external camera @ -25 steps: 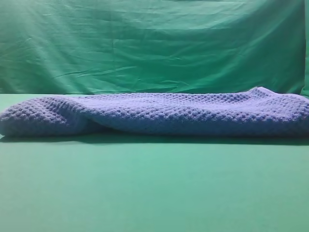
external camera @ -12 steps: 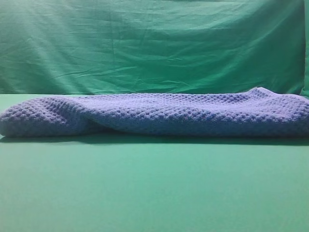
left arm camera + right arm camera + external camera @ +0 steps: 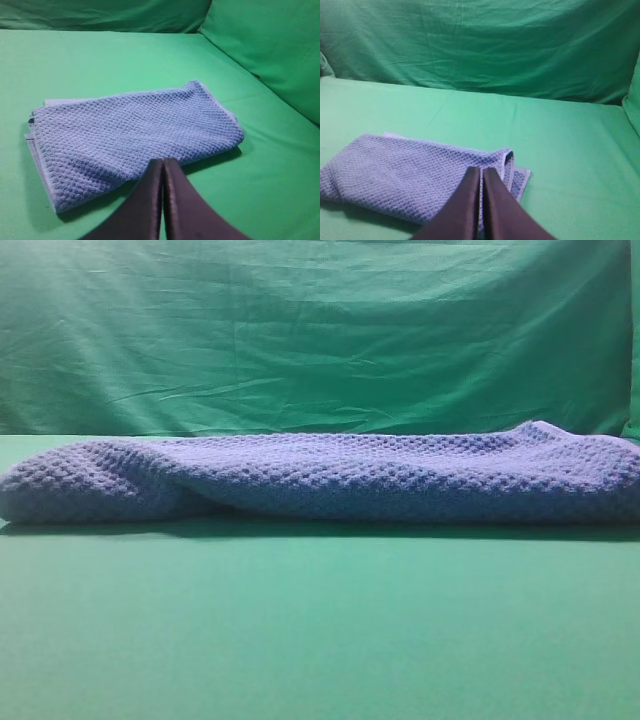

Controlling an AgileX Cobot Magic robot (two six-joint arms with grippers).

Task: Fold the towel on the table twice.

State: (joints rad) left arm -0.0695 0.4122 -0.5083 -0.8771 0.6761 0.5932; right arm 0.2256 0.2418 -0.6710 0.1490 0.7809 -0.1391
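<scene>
The blue-grey waffle-weave towel lies folded in a long, thick stack on the green table. It also shows in the left wrist view and in the right wrist view. My left gripper is shut and empty, its dark fingers pressed together above the towel's near edge. My right gripper is shut and empty too, hovering near the towel's layered right end. Neither gripper shows in the exterior high view.
A wrinkled green fabric backdrop hangs behind the table. It also shows in the left wrist view and in the right wrist view. Bare green table lies in front of the towel.
</scene>
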